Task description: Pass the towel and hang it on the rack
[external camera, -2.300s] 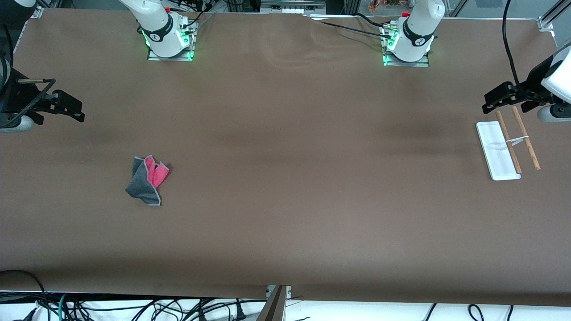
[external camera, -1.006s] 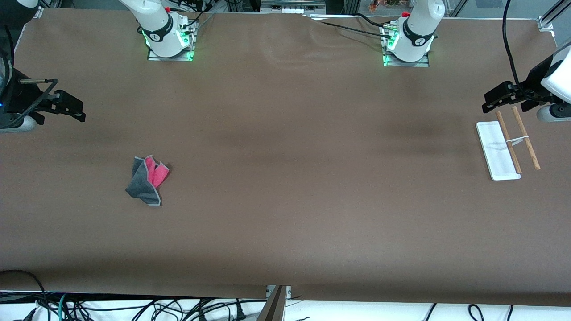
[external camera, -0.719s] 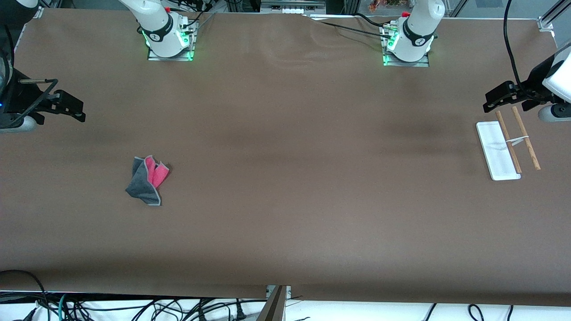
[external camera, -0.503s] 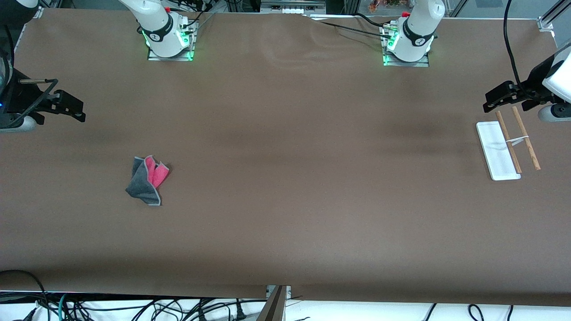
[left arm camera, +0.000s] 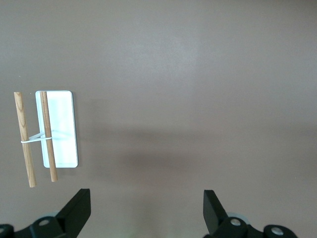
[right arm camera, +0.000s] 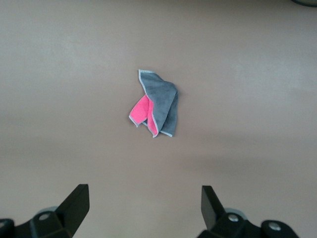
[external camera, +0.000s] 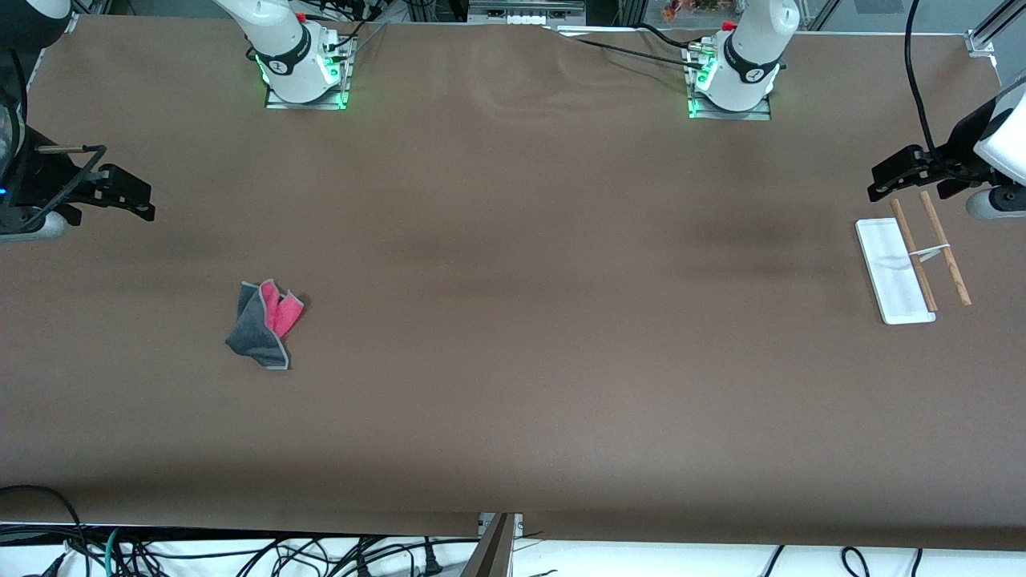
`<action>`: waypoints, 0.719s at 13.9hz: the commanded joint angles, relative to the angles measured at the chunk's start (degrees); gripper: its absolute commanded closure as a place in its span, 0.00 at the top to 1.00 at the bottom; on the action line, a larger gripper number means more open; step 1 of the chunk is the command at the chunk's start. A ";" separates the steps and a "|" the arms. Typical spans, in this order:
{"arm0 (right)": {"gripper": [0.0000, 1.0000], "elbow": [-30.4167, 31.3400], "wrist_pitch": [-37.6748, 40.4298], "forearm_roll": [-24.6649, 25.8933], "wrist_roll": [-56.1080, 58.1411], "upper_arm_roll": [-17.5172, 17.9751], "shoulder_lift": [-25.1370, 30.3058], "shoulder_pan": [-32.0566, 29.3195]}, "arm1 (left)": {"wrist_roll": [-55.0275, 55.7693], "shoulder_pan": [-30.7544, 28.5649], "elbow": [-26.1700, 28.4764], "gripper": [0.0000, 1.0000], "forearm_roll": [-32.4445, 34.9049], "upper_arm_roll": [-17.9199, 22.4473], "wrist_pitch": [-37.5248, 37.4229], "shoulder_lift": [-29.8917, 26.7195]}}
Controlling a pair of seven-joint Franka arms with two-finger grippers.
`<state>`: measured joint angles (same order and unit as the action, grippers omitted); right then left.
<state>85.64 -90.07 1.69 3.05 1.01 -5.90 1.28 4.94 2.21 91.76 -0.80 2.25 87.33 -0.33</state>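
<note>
The towel lies crumpled on the brown table toward the right arm's end, dark grey with a pink fold showing. It also shows in the right wrist view. My right gripper hangs open and empty over bare table at that end, apart from the towel; its jaws stand wide in the right wrist view. The rack, a white base with two wooden rods, stands at the left arm's end. My left gripper hangs open and empty over the table beside it. The left wrist view shows the rack and the open left gripper.
The two arm bases stand along the table's edge farthest from the front camera. Cables hang below the table's near edge. A wide stretch of brown table lies between towel and rack.
The right gripper has drifted very slightly; the left gripper, towel and rack have not moved.
</note>
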 commanded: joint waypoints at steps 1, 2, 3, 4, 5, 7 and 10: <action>1.00 -0.30 -0.63 0.77 0.46 0.48 -0.78 -0.41 | -0.72 0.08 -1.50 1.00 0.36 0.12 -1.29 0.42; 1.00 -0.21 -1.33 0.85 0.46 0.48 -1.48 -0.41 | -0.72 0.08 -1.50 1.00 0.36 0.12 -1.29 0.34; 1.00 -0.21 -2.73 0.94 0.37 0.48 -2.44 -0.41 | -0.72 0.08 -1.50 1.00 0.36 0.12 -1.20 0.42; 1.00 -0.21 -3.18 0.86 0.37 0.48 -4.28 -0.49 | -0.72 0.08 -1.50 1.00 0.36 0.12 -1.29 0.42; 1.00 -0.21 -3.36 0.85 0.20 0.48 -5.78 -0.41 | -0.72 0.08 -1.50 1.00 0.36 0.12 -1.20 0.42; 1.00 -0.21 -6.42 0.50 0.20 0.57 -9.90 -0.23 | -0.72 0.08 -1.50 1.00 0.36 0.12 -1.20 0.33; 1.00 -0.21 -13.80 0.77 -0.24 0.57 -15.62 1.62 | -0.72 0.16 -1.50 1.00 0.36 0.03 -1.20 0.33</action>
<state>86.11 -100.82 1.74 3.04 1.27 -18.48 2.11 4.94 2.21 91.73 -0.80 2.25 87.33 -0.34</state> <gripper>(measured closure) 0.000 0.000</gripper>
